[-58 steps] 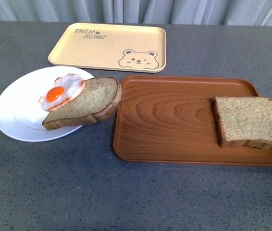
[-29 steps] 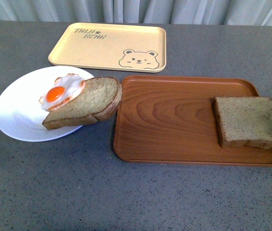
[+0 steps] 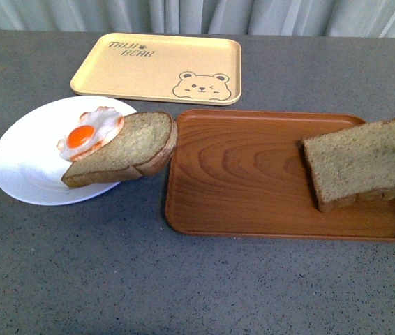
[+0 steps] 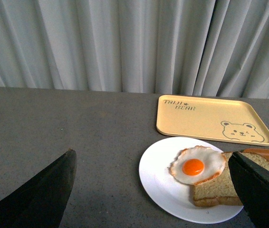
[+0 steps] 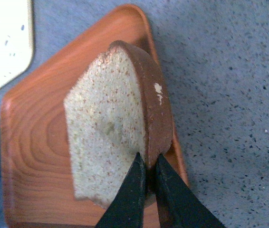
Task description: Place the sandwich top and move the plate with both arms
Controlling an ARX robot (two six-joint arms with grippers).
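Grey table [image 3: 79,279] is filling most of the front view, w/ a curtain [image 3: 197,14] hanging along the top edge; wood tray [image 3: 239,188] is lying centre-right; bear tray [image 3: 148,70] is lying upper centre-left, apart from the wood tray; plate [image 3: 19,164] is sitting left of centre, its right rim near the wood tray's left edge.

Top [image 3: 361,164] is sitting at the right end of the wood tray, tilting, w/ its right side riding higher than its left; can't tell whether its lower left corner is touching the tray floor; small slice [image 3: 124,150] is leaning over the plate's right rim, crust just beside the wood tray; egg [image 3: 89,132] is lying at the slice's upper left, partly on it, partly on the plate.

In the right wrist view, lower centre, R gripper [image 5: 148,164] is pinching the top by its dark crust, jaws nearly together w/ the crust between them; in the left wrist view L gripper [image 4: 152,154] is holding nothing, jaws standing wide apart at lower left and lower right, w/ plate, egg and small slice showing between them.
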